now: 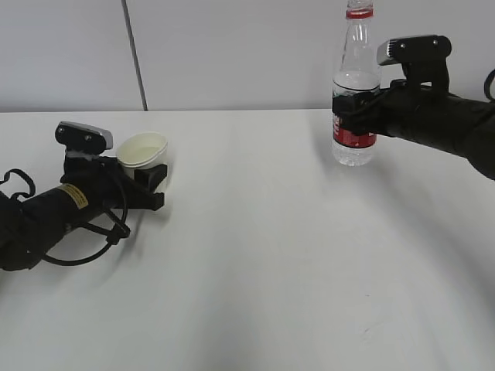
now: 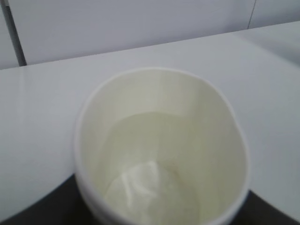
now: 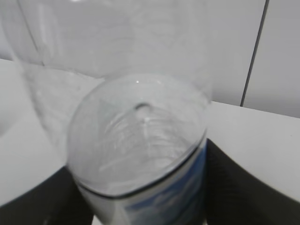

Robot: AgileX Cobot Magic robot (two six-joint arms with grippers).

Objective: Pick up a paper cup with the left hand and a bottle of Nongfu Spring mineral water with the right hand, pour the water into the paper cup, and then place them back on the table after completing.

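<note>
The white paper cup is at the left, low over the table, between the fingers of my left gripper, the arm with the yellow label. In the left wrist view the cup looks squeezed oval, and clear water lies in its bottom. My right gripper is shut on the clear bottle, which has a red cap and a red label. It is upright at the far right and partly full of water. In the right wrist view the bottle fills the gap between the black fingers.
A grey wall with a dark vertical seam stands behind the table's back edge. Black cables loop beside the left arm. The two arms are far apart, at opposite sides of the table.
</note>
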